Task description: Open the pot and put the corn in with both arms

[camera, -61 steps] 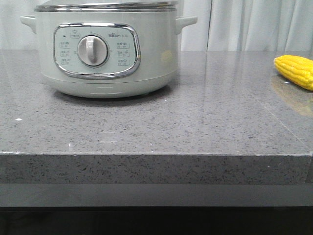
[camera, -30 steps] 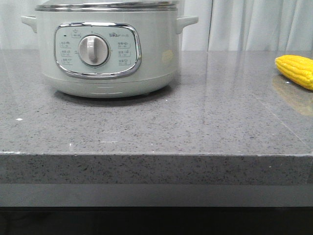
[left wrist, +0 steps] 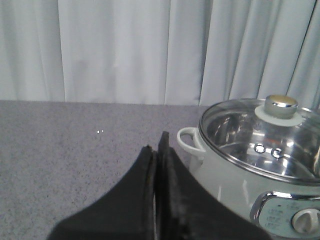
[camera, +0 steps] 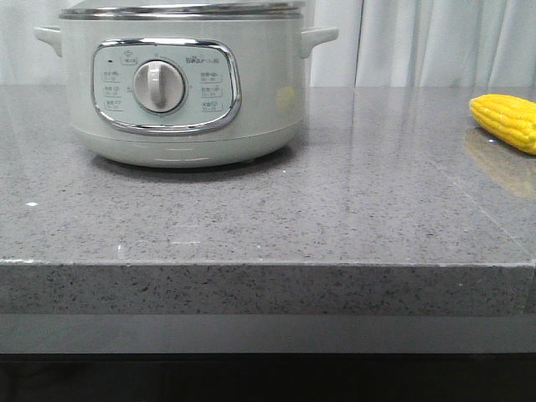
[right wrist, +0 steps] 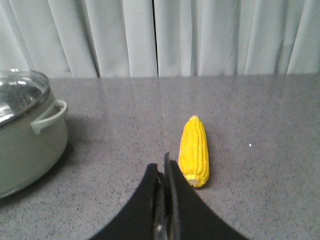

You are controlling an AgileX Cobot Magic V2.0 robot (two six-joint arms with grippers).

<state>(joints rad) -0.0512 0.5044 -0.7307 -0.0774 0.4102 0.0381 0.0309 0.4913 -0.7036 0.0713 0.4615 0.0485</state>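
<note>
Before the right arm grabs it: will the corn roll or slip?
Likely to roll: the corn is a tapered cylinder lying on its side on the smooth, glossy countertop. It looks rigid, so it shouldn't flop. The kerneled surface probably helps grip, though the taper could let it squirt from the pads.

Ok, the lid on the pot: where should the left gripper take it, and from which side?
Grip the knob at the centre of the glass lid, coming down from above. It is probably the only raised part; the rim sits flush on the pot. The left gripper looks shut, so open it first.
</note>
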